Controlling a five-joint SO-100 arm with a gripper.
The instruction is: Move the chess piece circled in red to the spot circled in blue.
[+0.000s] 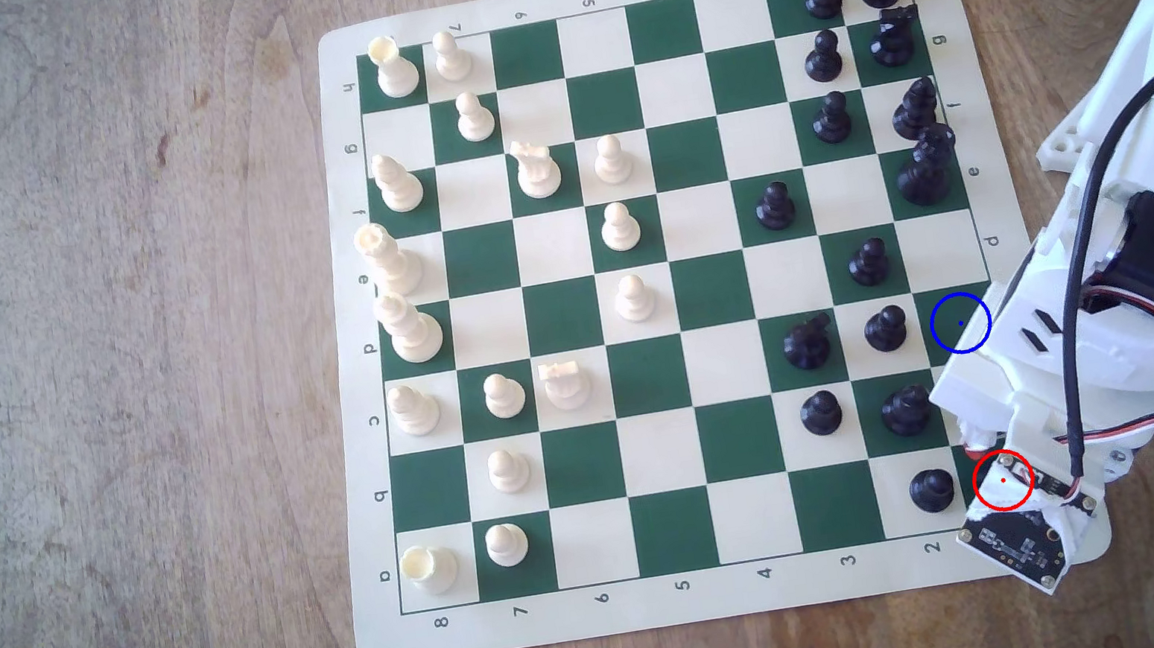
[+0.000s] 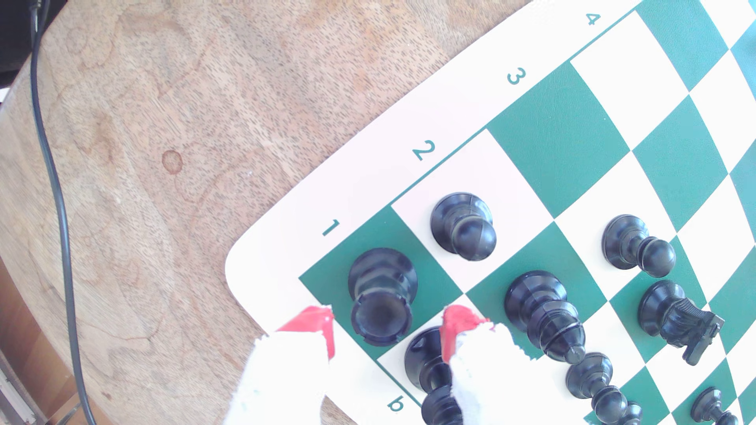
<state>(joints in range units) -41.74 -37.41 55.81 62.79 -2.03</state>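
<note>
Gripper (image 2: 386, 331) fingers spread apart, straddling the black rook (image 2: 382, 302) on the chessboard's (image 2: 560, 163) corner square; no contact visible.

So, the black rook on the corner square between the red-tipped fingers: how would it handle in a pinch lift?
The rook looks like rigid plastic, so it likely won't deform. Its glossy surface could slip, though the open gripper has what looks like cloth wrapping that may help. Its broad round base suggests stable standing, yet an uneven squeeze could tip it toward the piece beside it.

tool (image 2: 386, 327) lowered, red-tipped fingers (image 2: 315, 327) spread
</note>
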